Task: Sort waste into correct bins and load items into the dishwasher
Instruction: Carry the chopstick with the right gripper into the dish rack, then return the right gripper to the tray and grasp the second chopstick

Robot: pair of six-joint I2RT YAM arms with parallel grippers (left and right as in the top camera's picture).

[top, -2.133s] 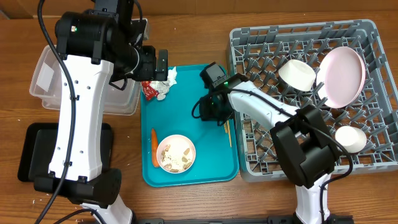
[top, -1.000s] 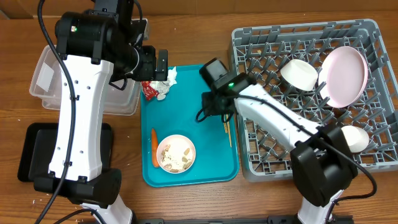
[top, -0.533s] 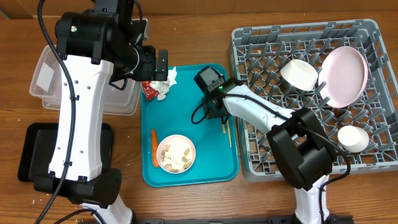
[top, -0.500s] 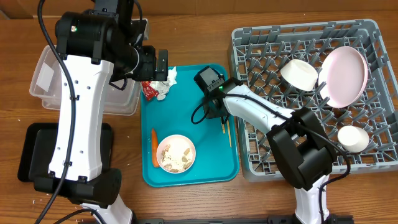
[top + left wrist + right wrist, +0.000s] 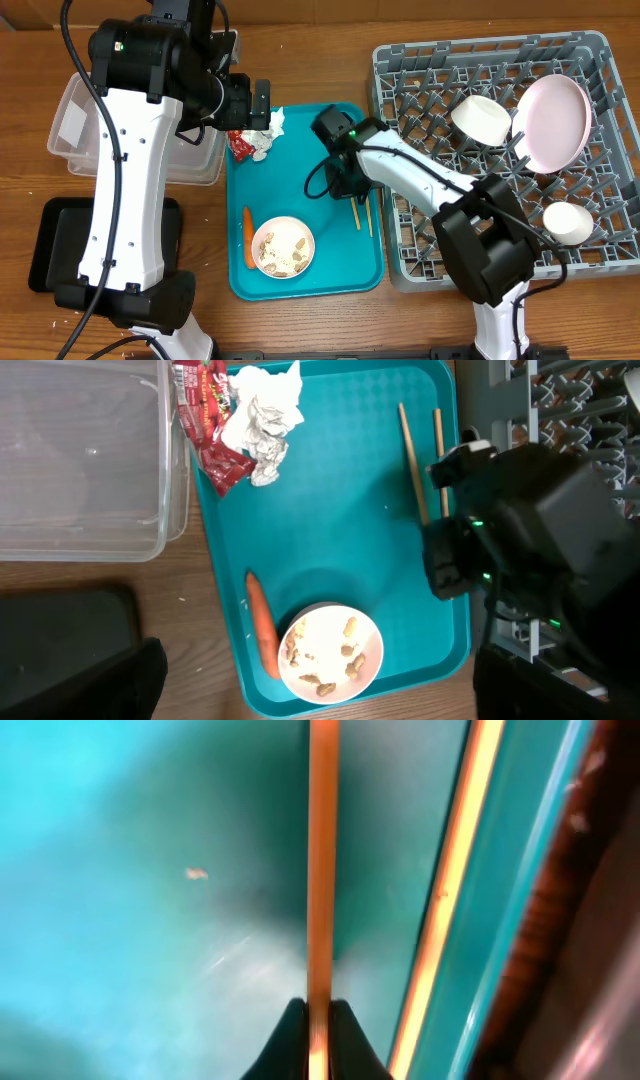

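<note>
Surface: wooden tabletop (image 5: 300, 40) is carrying everything, with a flat teal serving tray (image 5: 300, 185) sitting at its middle.
Right gripper: right gripper (image 5: 320, 1020) is pinching tight on one thin light wooden chopstick (image 5: 320, 870), low over the teal tray's right part.
Second chopstick: second chopstick (image 5: 445, 890) is lying just beside the held one, along the teal tray's right rim.
Left gripper: left gripper (image 5: 260, 103) is hanging spread wide, gripping nothing, above the teal tray's top-left corner.
Waste: crinkled red snack wrapper (image 5: 205, 420) and crumpled white paper (image 5: 265, 410) are touching in that corner; small orange carrot piece (image 5: 263, 625) is lying beside a small white bowl of beige crumbly scraps (image 5: 330, 653) in the teal tray's bottom-left part.
Bins: clear deep rectangular plastic tub (image 5: 80, 460) is sitting just left of the teal tray; shallow black rectangular plastic tray (image 5: 45, 245) is lying farther left.
Rack: large square grey plastic dish rack (image 5: 430, 70) is standing just right of the teal tray, holding a round white-pinkish plate (image 5: 550, 122).
</note>
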